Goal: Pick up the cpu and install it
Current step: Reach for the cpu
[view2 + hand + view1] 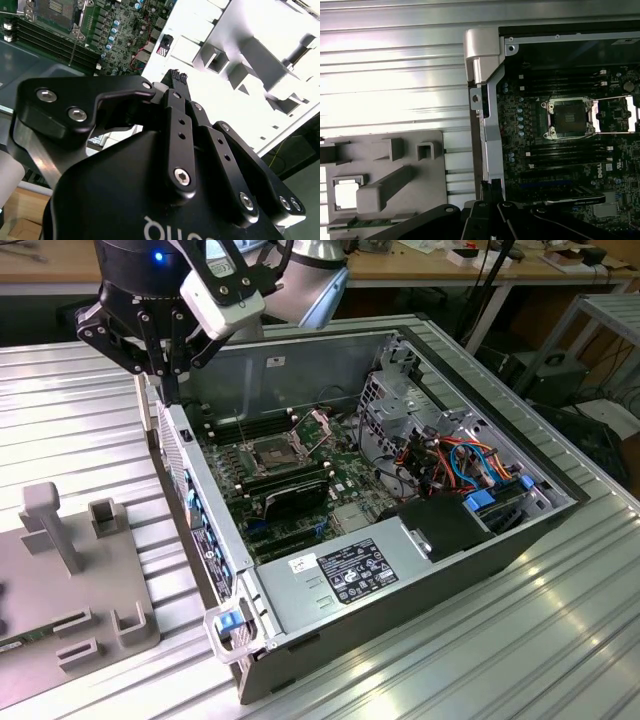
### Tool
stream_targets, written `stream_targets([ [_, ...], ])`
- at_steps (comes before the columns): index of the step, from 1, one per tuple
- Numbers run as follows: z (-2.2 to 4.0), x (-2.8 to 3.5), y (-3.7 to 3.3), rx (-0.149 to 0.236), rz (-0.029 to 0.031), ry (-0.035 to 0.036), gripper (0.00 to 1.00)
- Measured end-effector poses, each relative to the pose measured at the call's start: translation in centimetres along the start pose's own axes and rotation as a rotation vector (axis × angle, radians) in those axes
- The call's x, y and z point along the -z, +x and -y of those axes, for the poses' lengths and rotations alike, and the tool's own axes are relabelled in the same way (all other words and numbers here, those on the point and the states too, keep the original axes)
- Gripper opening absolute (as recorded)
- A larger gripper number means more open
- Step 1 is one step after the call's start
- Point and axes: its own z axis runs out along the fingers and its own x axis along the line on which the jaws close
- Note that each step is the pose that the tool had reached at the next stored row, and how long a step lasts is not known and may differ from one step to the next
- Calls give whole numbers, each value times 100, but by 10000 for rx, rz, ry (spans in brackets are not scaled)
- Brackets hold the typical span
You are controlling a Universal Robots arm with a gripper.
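Clenched, empty gripper hovers over the open computer case's edge on a ribbed metal table.
The cpu lies in the grey fixture's recess; cluttered wooden benches stand behind.

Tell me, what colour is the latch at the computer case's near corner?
The latch is blue; exterior view shows it best.

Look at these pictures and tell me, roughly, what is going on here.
A robot arm's black gripper hangs above the side wall of an open grey metal computer case, between the green motherboard and a grey plastic fixture tray. On the motherboard, the dark square socket lies empty with its metal frame swung open. A pale square in one tray pocket may be the small silver-grey cpu, but that is uncertain.
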Motion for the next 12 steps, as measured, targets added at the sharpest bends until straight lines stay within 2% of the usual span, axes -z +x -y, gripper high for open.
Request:
stream_targets([
  [12, 3, 1, 39, 0, 0, 0, 11],
])
